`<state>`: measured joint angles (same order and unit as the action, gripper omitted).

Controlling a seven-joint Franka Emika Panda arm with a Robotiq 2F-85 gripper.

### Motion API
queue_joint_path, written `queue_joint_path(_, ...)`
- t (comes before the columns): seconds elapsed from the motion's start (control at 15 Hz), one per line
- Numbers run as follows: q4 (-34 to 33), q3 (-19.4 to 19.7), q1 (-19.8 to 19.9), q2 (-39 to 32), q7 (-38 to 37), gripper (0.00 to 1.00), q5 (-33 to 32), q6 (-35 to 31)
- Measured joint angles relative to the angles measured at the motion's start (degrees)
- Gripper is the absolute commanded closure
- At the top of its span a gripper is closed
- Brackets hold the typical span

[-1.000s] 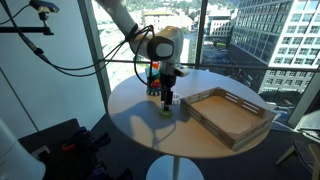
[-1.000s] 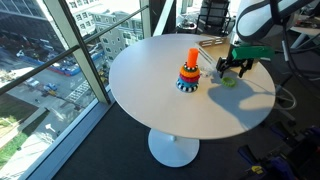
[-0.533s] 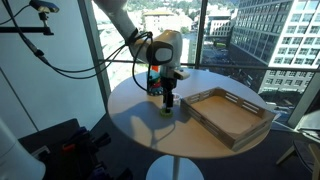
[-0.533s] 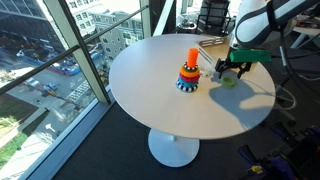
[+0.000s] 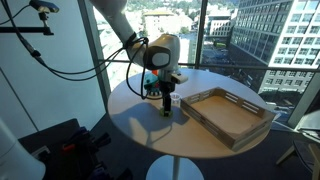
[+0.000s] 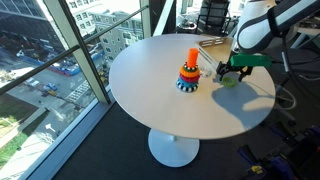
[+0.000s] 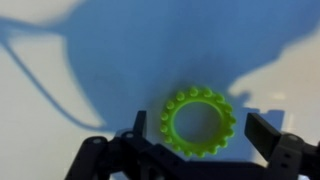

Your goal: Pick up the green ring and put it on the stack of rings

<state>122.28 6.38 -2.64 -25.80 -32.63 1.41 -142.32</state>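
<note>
The green ring (image 7: 197,122) lies flat on the white round table (image 6: 160,95); it is yellow-green with a bumpy edge. In the wrist view it sits between my two fingers, which stand apart on either side of it. My gripper (image 7: 200,140) is open and points straight down just above the ring (image 6: 229,80). In an exterior view the ring (image 5: 166,111) shows under the fingers (image 5: 166,100). The stack of rings (image 6: 188,72), orange-red on top with a black and white base, stands on the table beside the gripper (image 6: 232,70), and is partly hidden behind the gripper elsewhere.
A large wooden tray (image 5: 226,112) lies on the table close to the gripper. The table edge runs near a glass wall (image 6: 70,60). Cables and a stand (image 5: 40,40) are off to the side. An office chair (image 6: 212,15) is behind the table.
The gripper has shifted only slightly over the ring and sits a little lower. The ring and the stack have not moved.
</note>
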Motion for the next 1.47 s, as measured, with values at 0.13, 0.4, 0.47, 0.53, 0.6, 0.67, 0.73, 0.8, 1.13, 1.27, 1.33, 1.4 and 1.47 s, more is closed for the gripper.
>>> queue_joint_path(0.13,0.6,0.1,0.0,0.0,-0.1,0.00,0.3,-0.7)
queue_joint_path(0.4,1.7,0.2,0.0,0.0,-0.1,0.01,1.6,-3.1)
queue_joint_path(0.47,1.9,0.2,0.0,-0.1,-0.1,0.25,2.1,-3.9)
queue_joint_path(0.53,2.2,0.2,0.0,-0.1,-0.1,0.26,2.6,-4.7)
queue_joint_path(0.6,2.5,0.2,0.0,-0.2,-0.1,0.30,3.2,-5.2)
queue_joint_path(0.67,2.6,0.2,0.0,-0.2,-0.1,0.40,3.9,-5.5)
queue_joint_path(0.73,2.6,0.1,0.0,-0.2,-0.1,0.47,4.5,-6.0)
queue_joint_path(0.8,2.6,0.1,0.0,-0.1,-0.1,0.51,5.0,-6.2)
queue_joint_path(1.13,2.7,0.1,-0.1,0.6,-0.1,0.51,5.8,-6.6)
queue_joint_path(1.27,2.7,0.1,-0.5,2.0,-0.1,0.51,5.8,-5.7)
queue_joint_path(1.33,2.7,0.1,-0.7,3.1,-0.1,0.51,5.7,-4.6)
queue_joint_path(1.4,2.7,0.1,-1.0,4.3,-0.1,0.51,5.6,-3.1)
queue_joint_path(1.47,2.6,0.1,-1.4,5.6,-0.1,0.51,5.2,-1.6)
